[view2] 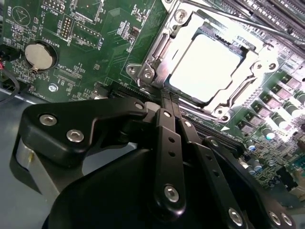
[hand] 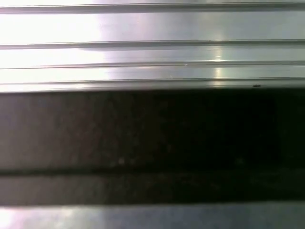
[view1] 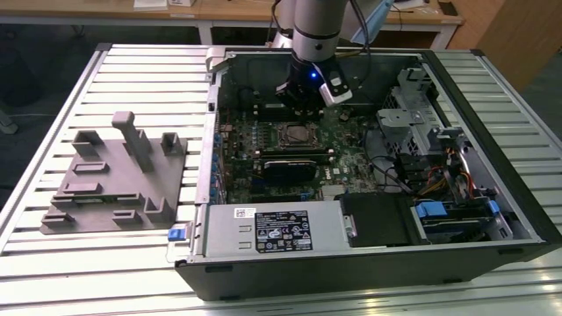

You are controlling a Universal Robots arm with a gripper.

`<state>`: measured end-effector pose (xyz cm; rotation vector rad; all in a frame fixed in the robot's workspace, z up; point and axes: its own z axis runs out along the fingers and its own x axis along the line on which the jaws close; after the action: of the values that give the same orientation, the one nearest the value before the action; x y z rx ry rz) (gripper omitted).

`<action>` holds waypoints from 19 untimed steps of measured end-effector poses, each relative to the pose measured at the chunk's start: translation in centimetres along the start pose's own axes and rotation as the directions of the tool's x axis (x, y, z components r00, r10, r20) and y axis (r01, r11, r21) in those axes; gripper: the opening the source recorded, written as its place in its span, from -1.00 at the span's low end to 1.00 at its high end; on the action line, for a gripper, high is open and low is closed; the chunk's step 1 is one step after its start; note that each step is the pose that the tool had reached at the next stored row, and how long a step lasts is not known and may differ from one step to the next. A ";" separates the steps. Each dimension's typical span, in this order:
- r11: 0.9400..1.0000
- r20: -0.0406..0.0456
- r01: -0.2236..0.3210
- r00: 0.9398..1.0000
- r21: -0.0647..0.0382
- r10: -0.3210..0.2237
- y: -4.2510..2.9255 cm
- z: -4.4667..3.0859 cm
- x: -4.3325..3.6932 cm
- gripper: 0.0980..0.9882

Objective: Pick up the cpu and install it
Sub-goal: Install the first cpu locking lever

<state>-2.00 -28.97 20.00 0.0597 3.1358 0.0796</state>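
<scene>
Hovering end effector (view2: 167,98), fingers pressed together, empty; cpu (view2: 206,67) seated in socket (view2: 157,52).

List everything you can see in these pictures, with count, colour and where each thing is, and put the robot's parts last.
cpu: one, silvery, lying in the socket on the motherboard, second wrist view.
socket: one, dark frame with metal bracket, middle of the motherboard.
motherboard: one, green, inside the case.
coin cell: one, silver, on the motherboard.
case: one, black, open, on the table.
power supply: one, grey with a white label, near edge of the case.
fixture: one, grey plastic, on the table at the exterior view's left.
table: one, silver slats, under everything.
arm: one, grey, above the case.
gripper: one, black, fingers together, just beside the socket.
</scene>
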 end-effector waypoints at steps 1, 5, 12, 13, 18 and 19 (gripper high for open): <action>1.000 0.000 0.000 1.000 0.001 0.000 0.00 0.02 0.00 -0.98; 1.000 0.000 0.000 1.000 0.004 0.000 -0.01 0.13 0.00 -0.98; 1.000 0.000 0.000 1.000 0.006 0.000 0.00 0.38 -0.01 -0.98; 1.000 0.000 0.000 1.000 0.007 0.000 0.02 0.42 -0.02 -0.98; 1.000 -0.001 0.000 1.000 0.007 0.000 0.07 0.43 0.00 -0.98; 1.000 -0.001 0.000 1.000 0.006 0.000 0.08 0.36 -0.01 -0.98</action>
<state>-1.99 -28.87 19.64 0.0595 3.1367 0.0701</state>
